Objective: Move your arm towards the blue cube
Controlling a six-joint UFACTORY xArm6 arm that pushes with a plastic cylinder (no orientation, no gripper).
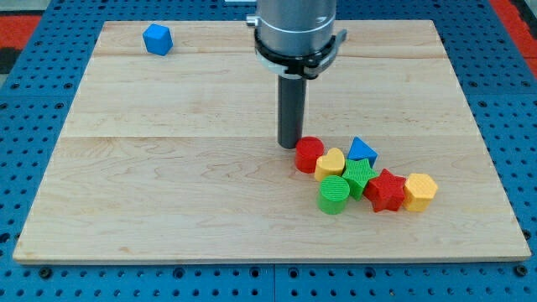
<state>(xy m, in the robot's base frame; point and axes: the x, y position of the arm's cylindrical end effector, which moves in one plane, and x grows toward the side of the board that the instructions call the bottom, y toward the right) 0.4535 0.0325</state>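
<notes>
The blue cube (157, 39) sits alone near the top left corner of the wooden board (168, 168). My tip (290, 145) rests on the board near the middle, far to the right of and below the blue cube. It stands just left of a red cylinder (309, 154), close to it or touching it.
A cluster lies right of my tip: a yellow heart (331, 163), a blue triangle (362, 151), a green star (360, 176), a green cylinder (333, 195), a red star (386, 190) and a yellow hexagon (420, 191). Blue pegboard surrounds the board.
</notes>
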